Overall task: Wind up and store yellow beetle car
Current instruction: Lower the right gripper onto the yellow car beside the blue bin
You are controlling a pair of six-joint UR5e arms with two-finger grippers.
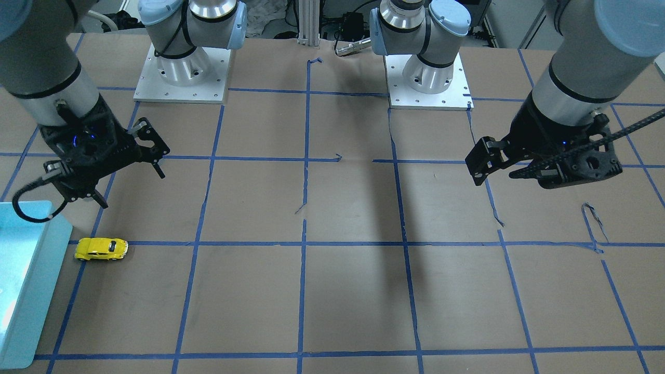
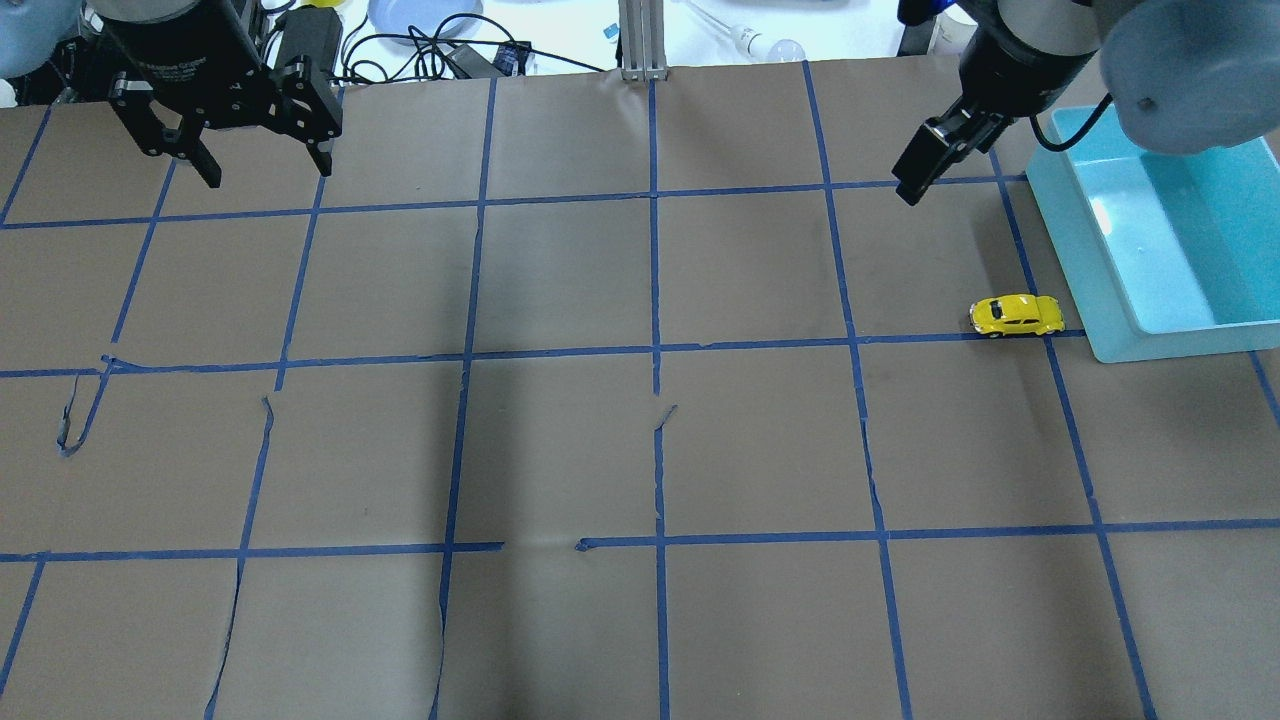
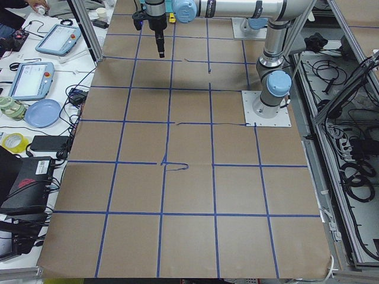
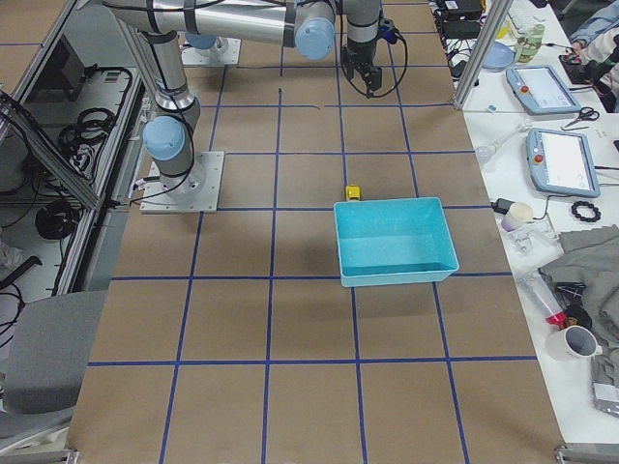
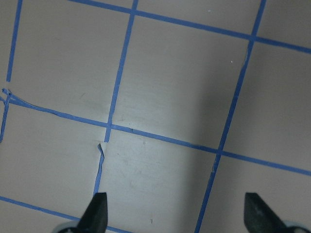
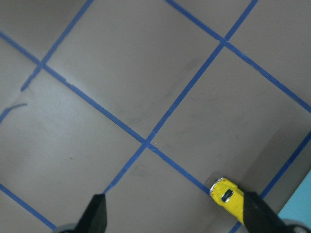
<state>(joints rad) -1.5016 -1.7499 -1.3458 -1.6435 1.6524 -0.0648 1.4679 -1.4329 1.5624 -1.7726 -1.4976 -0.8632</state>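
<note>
While the left gripper (image 2: 268,172) is hovering over the brown table (image 2: 560,450) with its fingers spread wide, the right gripper (image 2: 912,180) is hanging with fingers likewise apart, holding nothing. Nearer the robot than that gripper and slightly to its right, the yellow toy car (image 2: 1016,315) is sitting upright on a blue tape line (image 2: 760,346), just beside a turquoise bin (image 2: 1180,340).

yellow beetle car (image 2: 1016,315) | glossy, on wheels | on tape line
</note>
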